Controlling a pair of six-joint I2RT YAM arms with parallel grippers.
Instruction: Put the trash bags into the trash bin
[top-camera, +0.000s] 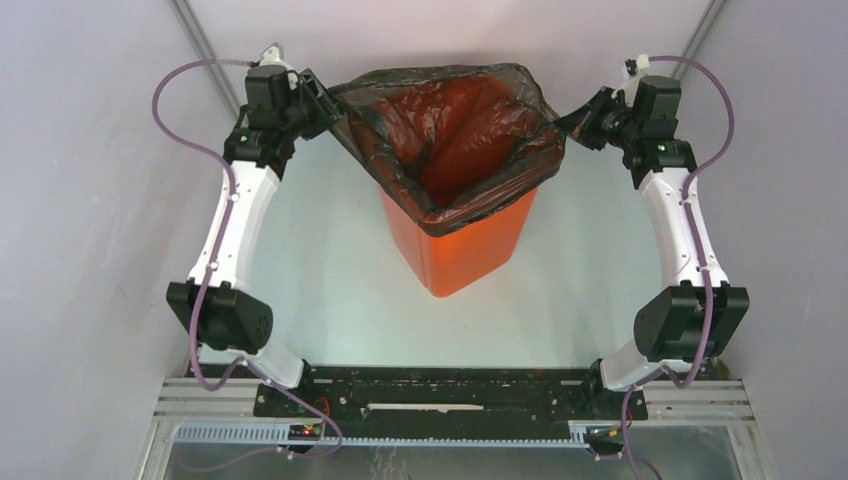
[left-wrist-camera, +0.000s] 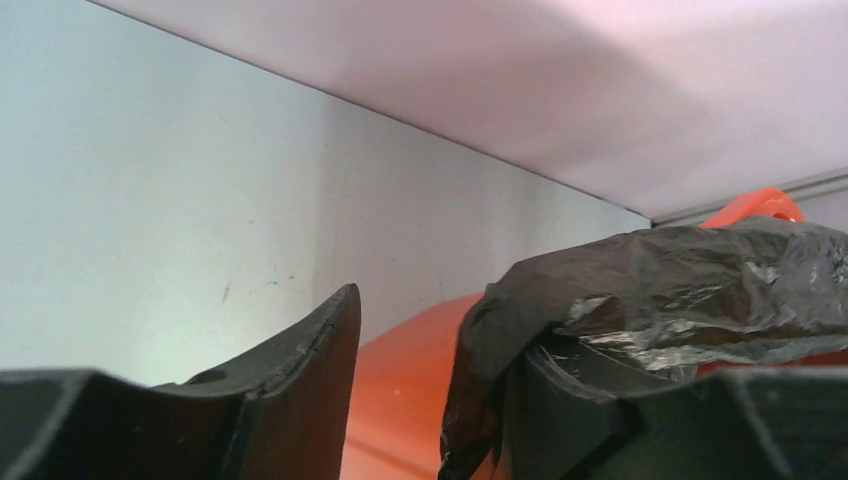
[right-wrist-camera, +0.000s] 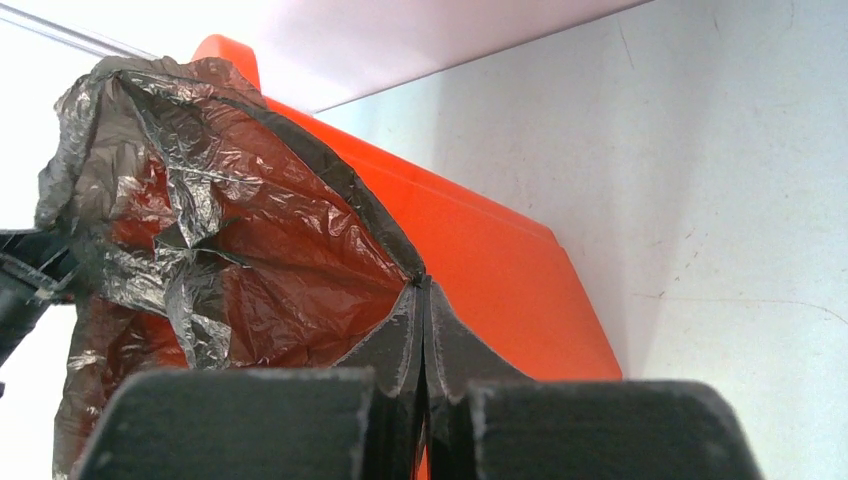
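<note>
Where the left fingers (left-wrist-camera: 300, 380) stand apart, one bag (left-wrist-camera: 650, 290) drapes over one finger; right fingers (right-wrist-camera: 400, 345) pinched together on its edge. Bag mouth stretched between both, lining one bin (top-camera: 460, 250), upright on surface (top-camera: 320, 290).

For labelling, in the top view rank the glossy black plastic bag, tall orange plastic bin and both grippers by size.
1. black bag
2. orange bin
3. left gripper and right gripper, alike, tied

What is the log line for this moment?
left hand: open, bag draped over it | right hand: shut on bag edge | bag: spread over bin mouth, hanging inside | bin: upright
</note>
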